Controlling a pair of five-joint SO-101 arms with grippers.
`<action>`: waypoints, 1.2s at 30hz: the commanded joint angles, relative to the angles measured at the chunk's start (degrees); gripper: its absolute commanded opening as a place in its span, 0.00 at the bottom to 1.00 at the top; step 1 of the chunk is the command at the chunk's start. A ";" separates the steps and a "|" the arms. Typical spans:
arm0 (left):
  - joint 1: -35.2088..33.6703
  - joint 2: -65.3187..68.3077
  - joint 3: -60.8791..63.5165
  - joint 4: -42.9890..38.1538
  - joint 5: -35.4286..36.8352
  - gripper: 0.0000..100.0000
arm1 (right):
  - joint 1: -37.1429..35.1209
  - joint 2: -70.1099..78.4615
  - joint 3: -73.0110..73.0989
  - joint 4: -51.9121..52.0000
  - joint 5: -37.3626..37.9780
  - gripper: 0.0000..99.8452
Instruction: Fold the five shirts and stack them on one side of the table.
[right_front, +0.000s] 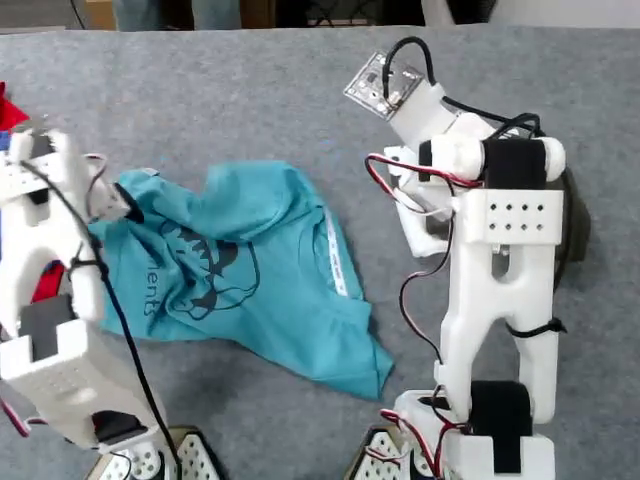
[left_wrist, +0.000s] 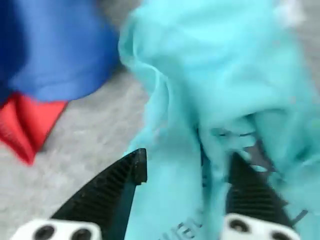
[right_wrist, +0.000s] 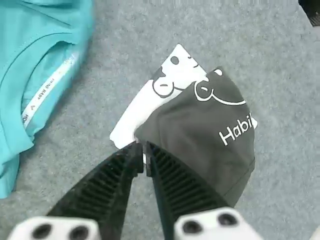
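Note:
A teal shirt (right_front: 250, 280) lies crumpled and spread in the middle of the grey table. My left gripper (left_wrist: 190, 172) is at its left edge, open, with bunched teal fabric (left_wrist: 225, 75) between the fingers. A folded dark grey shirt with white print (right_wrist: 200, 130) lies on the right side, mostly under my right arm (right_front: 500, 260). My right gripper (right_wrist: 142, 147) is shut, its tips well above the table. No cloth is pinched there. The teal shirt's collar (right_wrist: 35, 60) is a short way off.
A blue shirt (left_wrist: 55, 45) and a red shirt (left_wrist: 25, 130) lie on the table just beyond the teal one, at the far left edge (right_front: 8, 112) in the high view. The grey table cloth (right_front: 250, 100) is bare toward the back.

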 joint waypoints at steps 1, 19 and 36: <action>-2.59 -0.53 -6.90 5.54 -1.05 0.32 | 0.79 -2.51 -0.22 -0.09 0.44 0.01; 11.38 -5.45 3.30 13.27 -7.12 0.32 | -19.25 30.11 -1.45 -5.36 -35.34 0.24; 11.65 -22.42 48.22 -21.54 -13.10 0.13 | -25.41 55.96 -9.80 -1.23 -47.30 0.02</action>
